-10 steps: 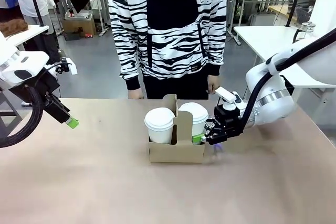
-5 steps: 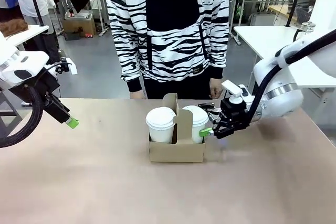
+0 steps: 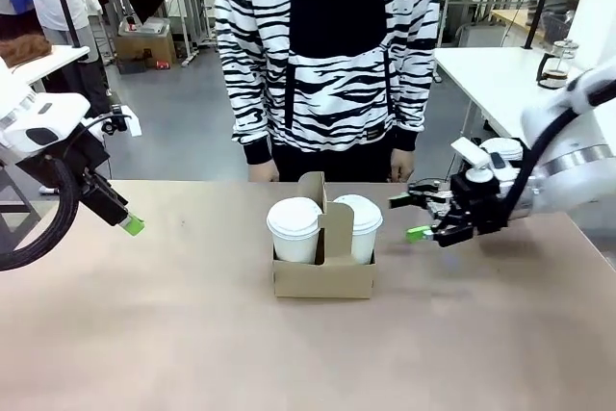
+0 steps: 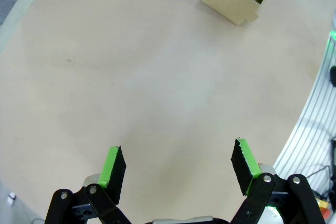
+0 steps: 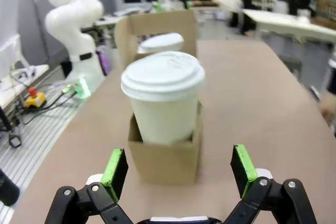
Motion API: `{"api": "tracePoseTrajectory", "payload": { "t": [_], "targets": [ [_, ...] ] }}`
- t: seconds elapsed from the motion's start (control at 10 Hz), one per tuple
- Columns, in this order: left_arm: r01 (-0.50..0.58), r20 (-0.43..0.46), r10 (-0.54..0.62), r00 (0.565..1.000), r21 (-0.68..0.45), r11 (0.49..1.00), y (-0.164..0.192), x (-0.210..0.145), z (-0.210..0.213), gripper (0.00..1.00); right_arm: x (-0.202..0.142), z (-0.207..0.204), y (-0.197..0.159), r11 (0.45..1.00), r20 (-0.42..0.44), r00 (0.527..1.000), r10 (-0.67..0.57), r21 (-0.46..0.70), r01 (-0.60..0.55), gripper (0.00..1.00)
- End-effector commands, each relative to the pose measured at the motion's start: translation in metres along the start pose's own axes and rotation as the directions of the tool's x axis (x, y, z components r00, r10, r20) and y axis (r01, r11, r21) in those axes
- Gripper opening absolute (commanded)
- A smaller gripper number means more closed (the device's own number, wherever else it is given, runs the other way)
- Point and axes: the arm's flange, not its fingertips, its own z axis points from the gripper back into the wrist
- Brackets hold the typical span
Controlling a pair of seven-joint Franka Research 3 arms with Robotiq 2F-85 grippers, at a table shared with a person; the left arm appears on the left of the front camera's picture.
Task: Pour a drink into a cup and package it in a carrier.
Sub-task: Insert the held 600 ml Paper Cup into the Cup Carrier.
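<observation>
Right hand [image 3: 416,218] open, empty, at 3 o'clock of carrier [image 3: 323,276] w/ both lidded cups [image 3: 293,230] seated, likely clearing for person's pickup.

- Left arm comes in from the left edge, low over the table; left gripper [image 3: 129,224] points down and toward the middle, jaws spread wide, nothing between the green pads [image 4: 113,164].
- Right arm reaches in from the right, wrist about level; right gripper [image 3: 410,218] points toward the middle, jaws wide apart, empty.
- Person stands at the far side, arms down, right hand [image 3: 262,171] and left hand [image 3: 400,166] at the table edge.
</observation>
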Motion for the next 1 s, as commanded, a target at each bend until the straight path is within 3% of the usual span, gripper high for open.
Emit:
{"api": "tracePoseTrajectory", "payload": {
  "t": [0.0,0.1,0.2,0.5,0.9],
  "targets": [
    [0.003,0.014,-0.003,1.0,-0.005,1.0,0.001,0.0,-0.001,1.0,0.03,0.044,0.034,0.959,-0.072,0.981,-0.178,-0.238,0.156,1.0],
    [0.003,0.014,-0.003,1.0,-0.005,1.0,0.001,0.0,-0.001,1.0,0.039,0.068,0.05,0.919,-0.058,0.952,-0.301,-0.282,0.274,1.0],
    [0.003,0.014,-0.003,1.0,-0.005,1.0,0.001,0.0,-0.001,1.0,0.047,0.089,0.067,0.861,-0.101,0.915,-0.391,-0.39,0.326,1.0],
    [0.003,0.014,-0.003,1.0,-0.005,1.0,0.001,0.0,-0.001,1.0,0.069,0.141,0.114,0.722,-0.144,0.863,-0.484,-0.622,0.302,1.0],
    [0.003,0.014,-0.003,1.0,-0.005,1.0,0.001,0.0,-0.001,1.0,0.056,0.146,0.122,0.678,-0.138,0.859,-0.493,-0.68,0.28,1.0]
  ]
}}
